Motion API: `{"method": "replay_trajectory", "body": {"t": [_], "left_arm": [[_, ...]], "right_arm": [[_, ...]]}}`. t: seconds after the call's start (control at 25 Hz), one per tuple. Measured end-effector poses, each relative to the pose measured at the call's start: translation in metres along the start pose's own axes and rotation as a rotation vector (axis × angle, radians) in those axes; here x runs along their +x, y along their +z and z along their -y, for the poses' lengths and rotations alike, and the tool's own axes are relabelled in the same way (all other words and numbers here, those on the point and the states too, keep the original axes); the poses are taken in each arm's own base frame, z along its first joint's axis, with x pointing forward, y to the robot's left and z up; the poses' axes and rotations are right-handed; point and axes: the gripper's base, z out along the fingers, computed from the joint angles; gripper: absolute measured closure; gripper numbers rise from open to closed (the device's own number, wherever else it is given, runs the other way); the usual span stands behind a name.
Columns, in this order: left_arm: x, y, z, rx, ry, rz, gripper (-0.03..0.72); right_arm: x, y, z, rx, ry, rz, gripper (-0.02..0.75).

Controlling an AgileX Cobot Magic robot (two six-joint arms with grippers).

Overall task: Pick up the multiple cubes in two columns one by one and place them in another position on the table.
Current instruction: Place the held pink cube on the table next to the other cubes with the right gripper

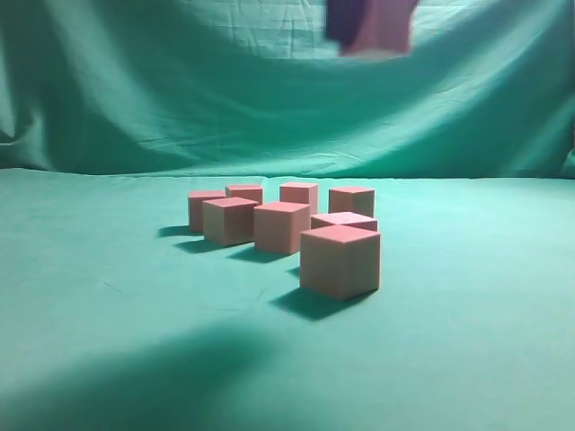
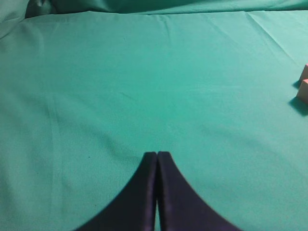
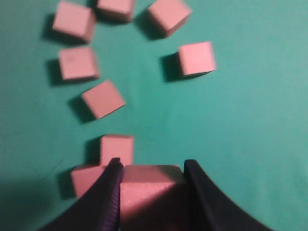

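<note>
My right gripper (image 3: 151, 166) is shut on one salmon-pink cube (image 3: 151, 195), held high above the green table (image 3: 250, 125). In the exterior view that held cube (image 1: 384, 29) shows at the top edge beside a dark finger (image 1: 345, 20). Several loose cubes (image 3: 103, 98) lie scattered on the cloth below it. The exterior view shows the same group in the middle of the table, the nearest cube (image 1: 340, 260) at the front. My left gripper (image 2: 157, 154) is shut with nothing in it, over bare cloth. Two cubes (image 2: 303, 90) peek in at the right edge of the left wrist view.
A draped green backdrop cloth (image 1: 180, 90) hangs behind the table (image 1: 108, 269). A broad soft shadow (image 1: 153, 377) falls on the cloth at the front left.
</note>
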Motion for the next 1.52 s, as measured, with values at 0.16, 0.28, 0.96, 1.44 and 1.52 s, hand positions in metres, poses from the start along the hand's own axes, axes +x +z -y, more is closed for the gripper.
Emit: {"method": "replay_trajectory", "body": {"t": [0.16, 0.28, 0.96, 1.44, 1.52], "left_arm": [[0.000, 0.000, 0.000, 0.000, 0.000, 0.000, 0.688], [0.000, 0.000, 0.000, 0.000, 0.000, 0.000, 0.688], [0.000, 0.000, 0.000, 0.000, 0.000, 0.000, 0.688], [0.000, 0.000, 0.000, 0.000, 0.000, 0.000, 0.688], [0.000, 0.000, 0.000, 0.000, 0.000, 0.000, 0.688]], "right_arm": [[0.025, 0.017, -0.061, -0.066, -0.272, -0.028, 0.478], [0.038, 0.018, -0.092, -0.102, -0.443, -0.014, 0.478], [0.036, 0.058, -0.123, -0.094, -0.810, 0.012, 0.478], [0.032, 0.098, -0.114, -0.085, -0.776, -0.060, 0.478], [0.032, 0.102, -0.112, -0.084, -0.773, -0.070, 0.478]]}}
